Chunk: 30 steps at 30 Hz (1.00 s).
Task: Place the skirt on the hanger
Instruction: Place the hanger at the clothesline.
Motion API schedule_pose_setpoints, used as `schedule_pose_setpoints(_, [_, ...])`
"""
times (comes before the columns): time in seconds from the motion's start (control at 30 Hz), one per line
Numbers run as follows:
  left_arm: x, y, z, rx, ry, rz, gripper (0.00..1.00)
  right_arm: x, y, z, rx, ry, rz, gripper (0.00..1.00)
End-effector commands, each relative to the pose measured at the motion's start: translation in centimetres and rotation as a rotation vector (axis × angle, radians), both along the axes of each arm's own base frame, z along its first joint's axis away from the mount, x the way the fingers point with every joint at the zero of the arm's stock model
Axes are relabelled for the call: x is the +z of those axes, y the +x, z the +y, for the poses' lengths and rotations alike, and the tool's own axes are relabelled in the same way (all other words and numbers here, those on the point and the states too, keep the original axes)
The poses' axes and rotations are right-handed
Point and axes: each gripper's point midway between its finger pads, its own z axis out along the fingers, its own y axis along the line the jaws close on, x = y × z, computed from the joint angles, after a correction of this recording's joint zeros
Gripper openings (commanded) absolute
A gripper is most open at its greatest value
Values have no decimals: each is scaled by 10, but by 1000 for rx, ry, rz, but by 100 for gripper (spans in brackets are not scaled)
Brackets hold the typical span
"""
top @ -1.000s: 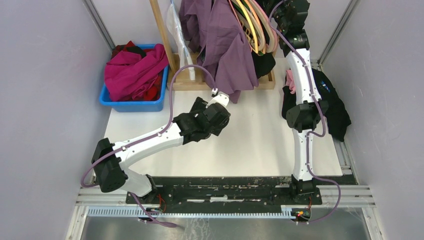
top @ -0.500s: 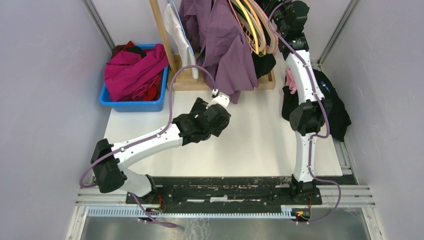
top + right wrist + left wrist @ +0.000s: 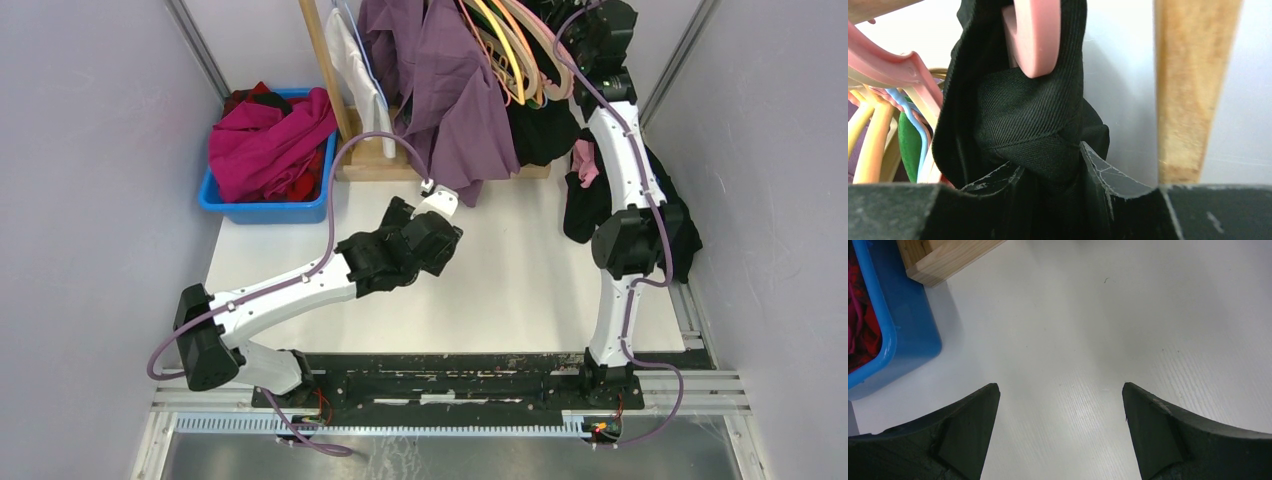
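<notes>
White tabletop (image 3: 500, 290) sits under the empty, wide-spread left gripper (image 3: 1059, 388). Black twill skirt (image 3: 1033, 120) fills the right gripper (image 3: 1050, 157)'s half-parted fingers (image 3: 1108, 175), pink plastic hanger (image 3: 1035, 35) at twelve o'clock; grip unclear.

The top camera looks down on the whole white bench (image 3: 520, 290). The left wrist camera faces that bench closely, sharing the blue plastic bin (image 3: 913, 335). The right wrist camera sits very near black twill cloth (image 3: 1028, 125).

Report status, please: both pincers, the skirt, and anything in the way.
Left pincer open, empty, above table. Right pincer around black skirt, grip unclear. Skirt draped on pink hanger. Wooden post close beside it; other hangers crowd nearby.
</notes>
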Motion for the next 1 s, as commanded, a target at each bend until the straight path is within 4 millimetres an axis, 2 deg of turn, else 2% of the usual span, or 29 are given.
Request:
schedule_pose_setpoints(0.0, [23, -1, -1, 36, -101, -46, 99, 53, -32, -22, -52, 30, -78, 42])
schedule_pose_setpoints(0.13, [25, -4, -2, 32, -103, -48, 99, 68, -40, -28, -59, 22, -99, 45])
schedule_pose_setpoints(0.23, [27, -5, -2, 30, -109, -51, 99, 69, -41, -28, -51, 12, -75, 49])
schedule_pose_setpoints(0.33, [29, -6, -2, 31, -114, -53, 99, 75, -50, -26, -35, 6, -90, 54])
schedule_pose_setpoints(0.5, [35, -5, 2, 37, -122, -71, 99, 87, -71, -36, -57, -7, -90, 58])
schedule_pose_setpoints(0.6, [43, -4, 1, 35, -141, -90, 99, 100, -94, -48, -103, -19, -91, 63])
schedule_pose_setpoints(0.63, [46, -3, 0, 32, -147, -97, 99, 95, -97, -54, -128, -26, -74, 65])
schedule_pose_setpoints(0.67, [50, -2, -1, 29, -154, -105, 99, 103, -111, -60, -152, -26, -79, 66])
schedule_pose_setpoints(0.73, [58, 0, -4, 22, -163, -122, 99, 106, -128, -71, -191, -23, -77, 74])
schedule_pose_setpoints(0.87, [72, 3, -10, 6, -186, -145, 99, 103, -165, -90, -256, -33, -26, 89])
schedule_pose_setpoints(0.97, [81, 4, -13, -3, -208, -157, 99, 97, -193, -102, -305, -58, 19, 94])
